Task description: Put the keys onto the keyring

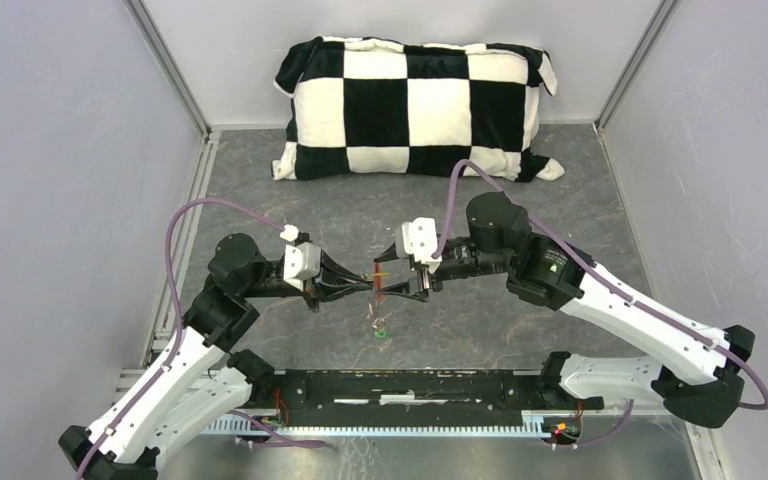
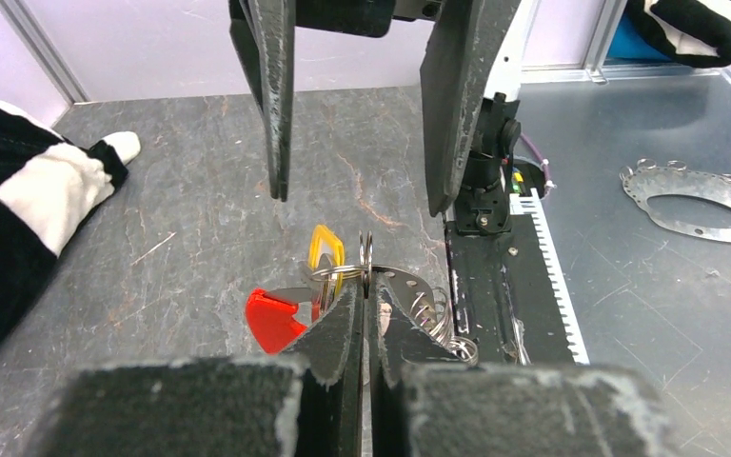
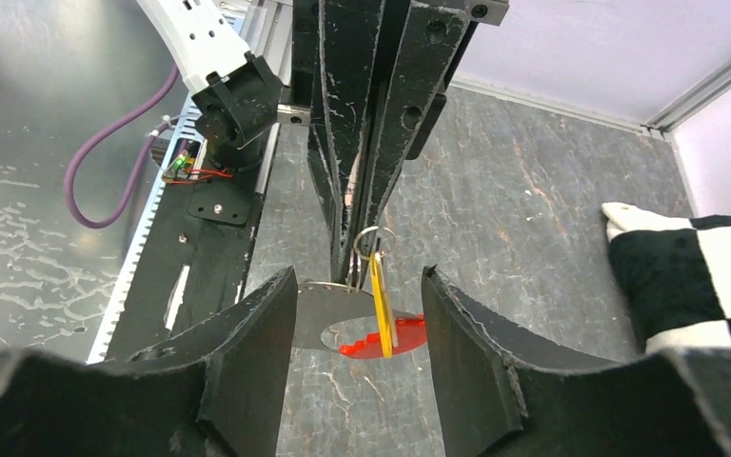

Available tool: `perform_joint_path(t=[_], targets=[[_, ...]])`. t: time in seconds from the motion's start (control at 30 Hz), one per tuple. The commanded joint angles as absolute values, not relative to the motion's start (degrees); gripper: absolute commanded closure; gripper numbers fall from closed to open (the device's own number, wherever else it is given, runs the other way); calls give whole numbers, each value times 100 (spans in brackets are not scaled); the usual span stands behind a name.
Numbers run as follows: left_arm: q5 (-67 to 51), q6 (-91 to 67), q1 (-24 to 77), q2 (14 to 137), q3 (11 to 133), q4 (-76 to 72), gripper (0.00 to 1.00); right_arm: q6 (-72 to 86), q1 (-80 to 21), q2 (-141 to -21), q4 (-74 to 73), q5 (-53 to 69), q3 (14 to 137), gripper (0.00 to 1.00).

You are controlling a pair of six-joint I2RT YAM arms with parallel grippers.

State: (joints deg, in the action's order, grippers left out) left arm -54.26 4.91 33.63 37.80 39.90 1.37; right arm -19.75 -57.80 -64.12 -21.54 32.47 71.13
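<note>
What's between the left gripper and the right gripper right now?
The keyring, pinched by the left gripper, with a yellow-headed key and red tag hanging from it. The right wrist view shows this, just ahead of the open right gripper.

Right gripper (image 3: 360, 286) at bottom of frame, jaws spread apart, gripping nothing; left gripper (image 3: 354, 255) reaching down from top centre, fingers pinched on keyring (image 3: 373, 238); yellow-headed key (image 3: 381, 305) hanging from ring, between right jaws; red tag (image 3: 381, 346) just below; checkered pillow (image 3: 695, 276) at right edge.

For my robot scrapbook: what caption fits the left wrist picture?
Left fingers pinch the keyring with a yellow key and red tag; right fingers stand open.
</note>
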Motion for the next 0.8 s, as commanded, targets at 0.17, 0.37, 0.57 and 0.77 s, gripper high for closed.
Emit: perform_joint_path(t=[0.17,0.37,0.57,0.77], targets=[[-5248,452,3383,3693,4015,-73,98,-1701,-5793,-6633,-2060,3464,7409,50],[-5215,497,3376,3700,4017,-59,98,-1723,-5808,-6661,-2061,3454,7360,57],[-5204,543,3375,3699,4026,-28,98,-1744,-5819,-6730,-2040,3488,7348,71],[-5202,587,3381,3708,4047,-26,98,-1764,-5824,-6838,-2145,3380,7381,76]])
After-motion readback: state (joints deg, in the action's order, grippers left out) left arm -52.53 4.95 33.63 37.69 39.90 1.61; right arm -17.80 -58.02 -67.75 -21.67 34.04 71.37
